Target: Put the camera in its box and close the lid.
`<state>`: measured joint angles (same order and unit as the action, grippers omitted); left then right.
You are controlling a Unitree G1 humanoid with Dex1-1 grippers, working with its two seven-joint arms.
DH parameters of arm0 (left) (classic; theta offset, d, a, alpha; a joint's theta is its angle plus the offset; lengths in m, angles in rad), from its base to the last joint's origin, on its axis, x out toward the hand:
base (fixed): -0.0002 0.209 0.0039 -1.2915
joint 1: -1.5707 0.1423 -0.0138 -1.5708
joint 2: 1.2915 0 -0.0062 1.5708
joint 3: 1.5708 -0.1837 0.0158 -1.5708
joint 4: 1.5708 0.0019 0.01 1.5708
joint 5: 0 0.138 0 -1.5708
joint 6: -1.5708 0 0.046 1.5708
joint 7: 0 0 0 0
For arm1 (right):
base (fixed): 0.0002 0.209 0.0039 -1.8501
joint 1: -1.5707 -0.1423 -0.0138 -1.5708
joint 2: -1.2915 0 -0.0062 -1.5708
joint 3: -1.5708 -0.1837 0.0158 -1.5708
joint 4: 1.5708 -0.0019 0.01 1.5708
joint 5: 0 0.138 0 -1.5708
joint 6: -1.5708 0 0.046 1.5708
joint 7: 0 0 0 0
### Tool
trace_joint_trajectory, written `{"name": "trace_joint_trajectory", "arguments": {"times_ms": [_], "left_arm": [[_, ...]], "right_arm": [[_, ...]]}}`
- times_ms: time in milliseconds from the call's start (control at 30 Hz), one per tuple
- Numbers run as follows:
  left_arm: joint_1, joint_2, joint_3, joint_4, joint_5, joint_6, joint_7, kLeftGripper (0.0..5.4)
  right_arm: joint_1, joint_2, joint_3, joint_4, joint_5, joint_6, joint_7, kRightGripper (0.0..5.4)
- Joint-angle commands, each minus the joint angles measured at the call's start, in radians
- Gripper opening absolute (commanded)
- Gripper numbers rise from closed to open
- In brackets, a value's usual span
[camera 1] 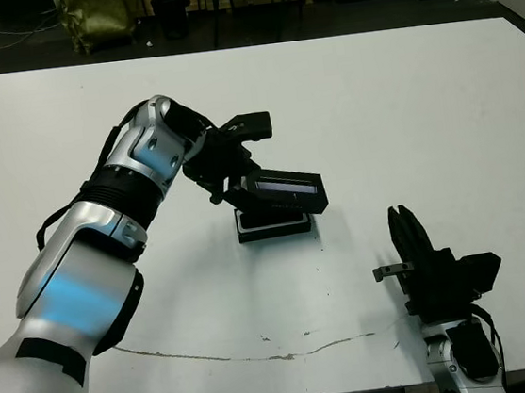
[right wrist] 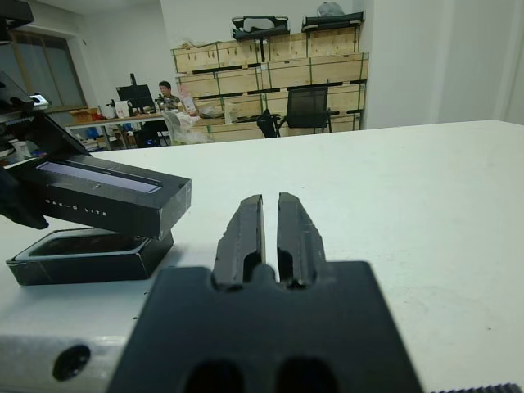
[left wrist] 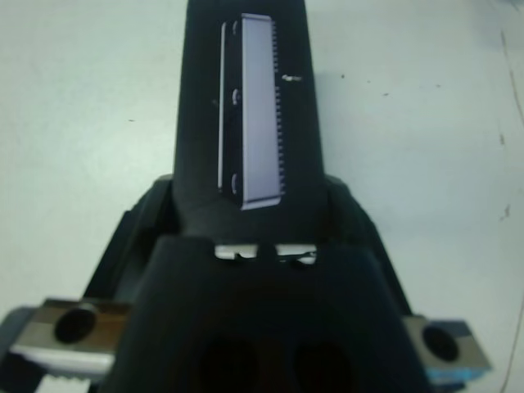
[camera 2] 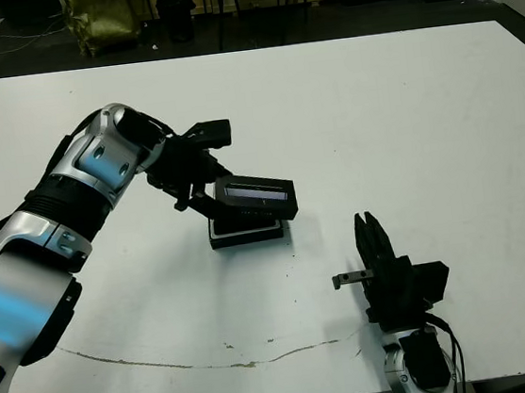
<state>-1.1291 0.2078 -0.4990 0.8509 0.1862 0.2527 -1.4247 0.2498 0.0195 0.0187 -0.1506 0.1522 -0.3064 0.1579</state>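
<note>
1. Nearest the robot, the right gripper (camera 1: 401,223) rests low over the white table (camera 1: 423,102) with its two fingers pressed together and nothing between them. It sits well apart from the work. The risk here is small, though a sudden reach toward the box could knock the open tray aside.

2. Further out, the box (right wrist: 86,258) lies flat on the table. A dark, glossy shape lies inside it in the right wrist view, which I judge to be the camera (right wrist: 86,243), already seated. If it is not fully down, the cover will ride high and fail to close.

3. Just above the box, the lid (camera 1: 286,192) is held by the left gripper (camera 1: 233,188), clamped on its near-left end, grey strip up. The lid hangs tilted and shifted to the right of the tray, its far end overhanging. The main danger lies here: lowered in this pose, one edge would land on the tray's rim, jam, or push the light box across the table.

4. Held by one end only, the lid could also pivot or slip in the grasp as it meets the rim.
</note>
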Motion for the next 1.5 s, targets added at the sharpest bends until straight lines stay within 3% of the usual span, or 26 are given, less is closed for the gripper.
{"name": "trace_joint_trajectory", "arguments": {"times_ms": [33, 1500], "left_arm": [[0.017, -0.008, -0.013, 0.018, 0.015, 0.009, -0.006, 2.61], [0.028, -0.014, -0.03, 0.067, 0.046, -0.028, -0.011, 2.61]], "right_arm": [[0.01, -0.006, -0.007, 0.01, 0.013, 0.002, 0.008, 0.0], [0.03, 0.0, 0.002, -0.027, 0.014, 0.027, -0.004, 0.0]]}}
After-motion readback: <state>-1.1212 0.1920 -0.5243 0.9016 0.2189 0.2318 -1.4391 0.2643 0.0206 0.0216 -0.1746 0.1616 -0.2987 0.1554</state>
